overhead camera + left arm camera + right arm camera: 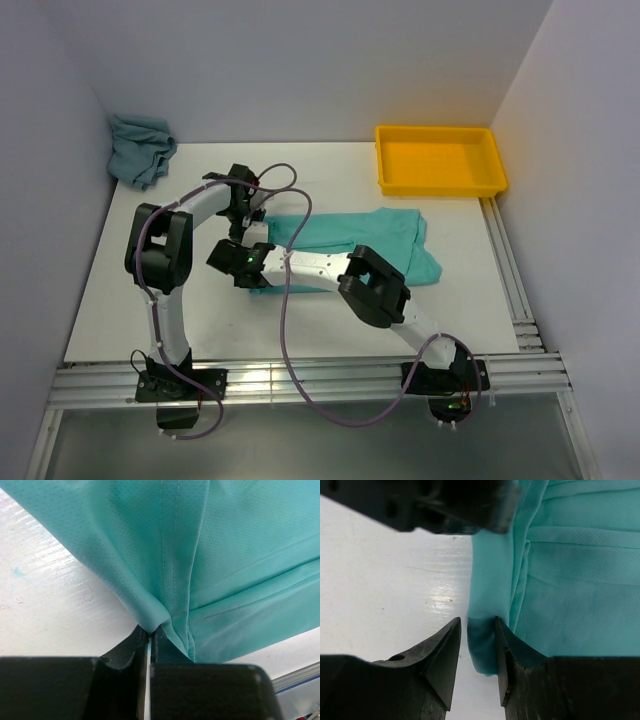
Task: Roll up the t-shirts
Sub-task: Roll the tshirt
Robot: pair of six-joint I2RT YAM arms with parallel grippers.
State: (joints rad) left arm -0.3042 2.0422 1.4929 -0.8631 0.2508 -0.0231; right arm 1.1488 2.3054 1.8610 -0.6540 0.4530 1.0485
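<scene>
The mint-turquoise t-shirt [390,240] lies folded in a long strip across the middle of the table [470,300], and the grey-teal t-shirt [140,148] sits bunched in the far left corner. Both look thin, light and limp, likely to sag or slip from a loose pinch, so the strip's left end, taken at both corners, seems the best hold for a roll. The left gripper [150,632] is clamped tight on a gather of that edge, while the right gripper [478,625] stands part-way open, the near corner between its jaws but not squeezed
</scene>
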